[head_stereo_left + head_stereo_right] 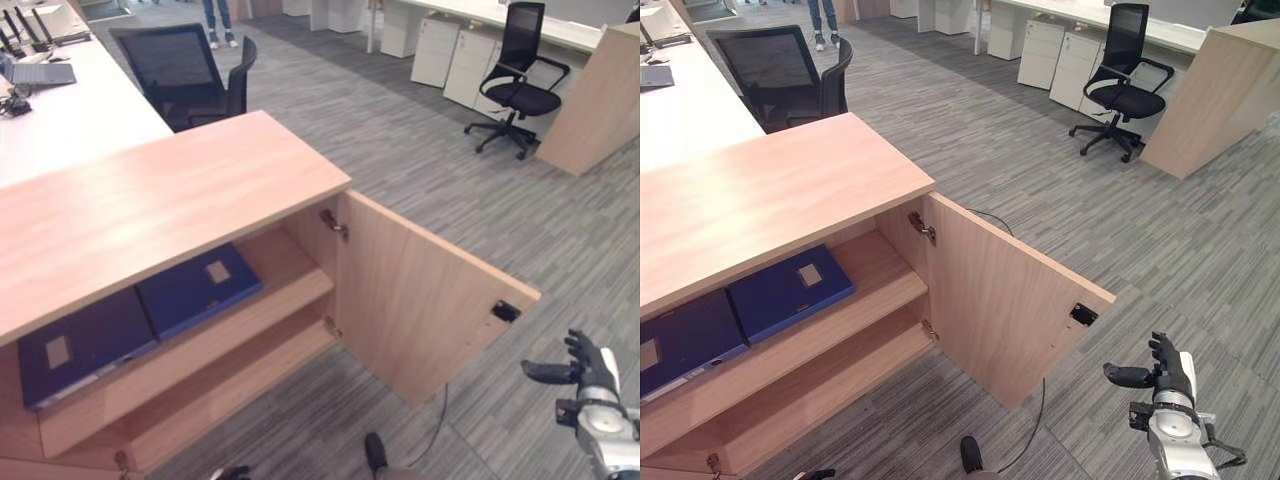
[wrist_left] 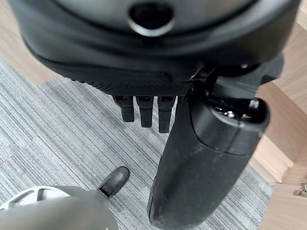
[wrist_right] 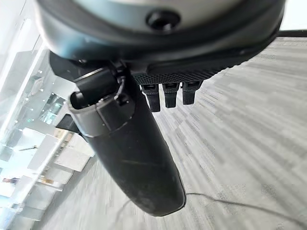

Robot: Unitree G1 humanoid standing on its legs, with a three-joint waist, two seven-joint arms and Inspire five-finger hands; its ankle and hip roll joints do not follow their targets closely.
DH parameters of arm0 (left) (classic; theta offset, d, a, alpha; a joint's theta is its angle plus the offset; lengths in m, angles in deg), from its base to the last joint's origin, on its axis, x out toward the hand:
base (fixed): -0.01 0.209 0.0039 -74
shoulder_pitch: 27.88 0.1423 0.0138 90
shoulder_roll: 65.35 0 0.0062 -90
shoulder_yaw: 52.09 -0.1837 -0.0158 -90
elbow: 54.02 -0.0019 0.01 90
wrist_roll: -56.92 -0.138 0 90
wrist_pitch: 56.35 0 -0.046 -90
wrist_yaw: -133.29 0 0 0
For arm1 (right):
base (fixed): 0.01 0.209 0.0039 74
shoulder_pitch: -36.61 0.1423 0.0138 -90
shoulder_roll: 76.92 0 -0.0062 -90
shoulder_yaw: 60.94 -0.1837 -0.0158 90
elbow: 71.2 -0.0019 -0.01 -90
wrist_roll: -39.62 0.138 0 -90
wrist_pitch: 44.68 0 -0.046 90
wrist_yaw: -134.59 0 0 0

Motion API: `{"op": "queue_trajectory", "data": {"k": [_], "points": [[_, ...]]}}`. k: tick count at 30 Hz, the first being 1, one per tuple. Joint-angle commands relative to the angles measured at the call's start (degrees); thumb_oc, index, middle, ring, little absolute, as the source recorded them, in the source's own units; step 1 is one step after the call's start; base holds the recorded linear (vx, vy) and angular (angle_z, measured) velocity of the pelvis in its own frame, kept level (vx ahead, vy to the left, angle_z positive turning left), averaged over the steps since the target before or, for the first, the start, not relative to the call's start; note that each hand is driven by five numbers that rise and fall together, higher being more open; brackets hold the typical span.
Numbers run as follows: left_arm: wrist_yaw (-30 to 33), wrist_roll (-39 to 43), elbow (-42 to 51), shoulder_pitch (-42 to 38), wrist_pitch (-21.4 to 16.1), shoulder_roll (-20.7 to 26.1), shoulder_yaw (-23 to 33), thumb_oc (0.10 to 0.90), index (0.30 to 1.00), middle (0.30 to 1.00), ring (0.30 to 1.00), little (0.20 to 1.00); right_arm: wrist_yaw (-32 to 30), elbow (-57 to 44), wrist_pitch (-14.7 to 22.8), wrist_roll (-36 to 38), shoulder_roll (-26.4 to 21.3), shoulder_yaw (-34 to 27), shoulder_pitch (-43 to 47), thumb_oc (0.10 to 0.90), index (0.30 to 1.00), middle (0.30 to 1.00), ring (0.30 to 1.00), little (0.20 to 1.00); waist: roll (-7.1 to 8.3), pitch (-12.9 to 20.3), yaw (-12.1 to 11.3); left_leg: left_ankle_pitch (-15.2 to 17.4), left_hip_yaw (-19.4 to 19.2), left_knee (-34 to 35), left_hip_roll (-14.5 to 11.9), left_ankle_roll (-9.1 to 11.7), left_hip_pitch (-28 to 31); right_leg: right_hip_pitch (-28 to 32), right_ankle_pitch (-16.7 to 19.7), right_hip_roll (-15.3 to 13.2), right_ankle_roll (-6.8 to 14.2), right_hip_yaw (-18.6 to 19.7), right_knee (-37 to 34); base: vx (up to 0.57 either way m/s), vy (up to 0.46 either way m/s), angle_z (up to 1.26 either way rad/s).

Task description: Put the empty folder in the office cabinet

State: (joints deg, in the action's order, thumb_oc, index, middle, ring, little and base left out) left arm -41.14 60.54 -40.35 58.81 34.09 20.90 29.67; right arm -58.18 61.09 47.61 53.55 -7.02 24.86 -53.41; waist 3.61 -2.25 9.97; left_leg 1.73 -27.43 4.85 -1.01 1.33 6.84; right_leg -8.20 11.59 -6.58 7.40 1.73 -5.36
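A low light-wood office cabinet point(image 1: 150, 200) stands on grey striped carpet point(image 1: 440, 180) in an open office, its flat top bare. Its hinged wooden door point(image 1: 420, 300) swings wide open toward the robot's right, leaving the shelves exposed. On the upper shelf inside the cabinet lie two flat dark blue folders point(image 1: 140, 315) side by side, touching, each with a pale label. The lower shelf point(image 1: 230, 385) beneath them is bare wood.

Behind the cabinet, a black mesh office chair point(image 1: 190, 70) sits by a white desk point(image 1: 70, 110). Well beyond the open door stands another black swivel chair point(image 1: 520, 85) near white drawer units point(image 1: 450, 50); a person's legs point(image 1: 218, 22) show at the far end of the room.

The right hand point(image 1: 585, 365) hangs just past the door's outer edge, fingers relaxed and holding nothing. The left hand point(image 2: 192, 143) hangs over carpet beside the cabinet, fingers straight, empty.
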Motion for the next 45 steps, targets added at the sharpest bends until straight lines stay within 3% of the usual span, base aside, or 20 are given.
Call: {"op": "queue_trajectory", "data": {"k": [1,6,8,11,16,23,36,45], "points": [[0.6,-0.9,-2.5,-2.0,-0.7,1.7,0.9,0.8,0.9,0.9,0.9,0.9,-1.6,3.3,2.4,-0.9,-2.9,-4.0,4.7,0.8,0.9,0.9,0.9,0.9,1.04,1.1,-0.7,1.5,9.1,0.2,-2.1,1.0,-2.2,2.6,-4.2,-0.1,3.6,-1.0,1.4,0.01,-0.016,0.05],[0.4,-0.3,-3.0,-1.8,-0.8,1.4,0.0,0.8,0.9,0.9,0.9,0.9,0.3,15.0,1.3,2.8,1.0,-1.7,4.6,0.8,0.9,0.9,0.9,0.9,1.2,1.3,-1.5,1.2,10.1,0.2,-2.3,1.1,-2.6,3.0,-4.4,-0.1,3.2,-1.7,1.3,0.0,-0.016,0.13],[0.4,-0.3,-3.0,-1.8,-0.8,1.5,0.0,0.8,0.9,0.9,0.9,0.9,0.4,15.2,1.4,2.8,0.9,-1.6,4.8,0.8,0.9,0.9,0.9,0.9,1.21,1.3,-1.5,1.2,10.1,0.2,-2.3,1.1,-2.6,3.0,-4.4,-0.1,3.2,-1.7,1.3,0.0,-0.012,0.17],[0.3,-0.1,-3.3,-1.9,-0.7,1.5,-0.7,0.8,0.9,0.9,0.9,0.9,2.2,25.3,0.3,5.9,5.0,0.6,5.9,0.8,0.9,0.9,0.9,0.9,1.18,1.6,-2.3,1.0,11.0,0.2,-2.4,1.2,-2.9,3.5,-4.7,-0.1,2.8,-2.3,1.2,0.01,-0.025,0.13],[0.3,0.3,-3.7,-1.6,-0.7,1.7,-0.8,0.8,0.9,0.9,0.9,0.9,3.8,32.9,-0.5,8.9,9.7,1.7,6.4,0.8,0.9,0.9,0.9,0.9,0.96,1.8,-3.0,0.8,11.9,0.2,-2.4,1.3,-3.0,4.0,-5.0,-0.1,2.7,-3.0,1.2,0.01,-0.019,0.14],[1.0,-0.1,-6.0,-1.4,-0.4,2.5,0.5,0.8,0.9,0.9,0.9,0.9,4.3,35.9,-0.9,11.0,15.0,2.7,5.4,0.8,0.9,0.9,0.9,0.9,1.13,2.5,-3.4,0.7,12.7,0.2,-2.5,1.6,-3.1,4.6,-5.3,-0.1,2.5,-3.6,1.1,0.01,-0.023,0.08],[1.2,0.7,-6.1,-1.4,-0.7,2.1,0.7,0.8,0.9,0.9,0.9,0.9,5.8,40.5,-2.3,11.3,19.5,4.4,4.3,0.8,0.9,0.9,0.9,0.9,1.22,3.6,-4.5,0.3,14.6,0.2,-2.6,1.8,-3.7,5.3,-5.7,-0.2,2.4,-5.0,0.9,0.01,-0.015,0.1],[0.0,-0.2,-6.7,-0.6,-0.8,1.5,0.3,0.8,0.9,0.9,0.9,0.9,8.9,42.1,-4.5,2.3,22.1,10.7,2.9,0.8,0.9,0.9,0.9,0.9,1.17,3.7,-6.0,-0.1,16.3,0.2,-2.4,1.9,-4.1,6.2,-6.3,-0.5,2.0,-6.6,0.9,0.01,-0.013,0.12]]}}
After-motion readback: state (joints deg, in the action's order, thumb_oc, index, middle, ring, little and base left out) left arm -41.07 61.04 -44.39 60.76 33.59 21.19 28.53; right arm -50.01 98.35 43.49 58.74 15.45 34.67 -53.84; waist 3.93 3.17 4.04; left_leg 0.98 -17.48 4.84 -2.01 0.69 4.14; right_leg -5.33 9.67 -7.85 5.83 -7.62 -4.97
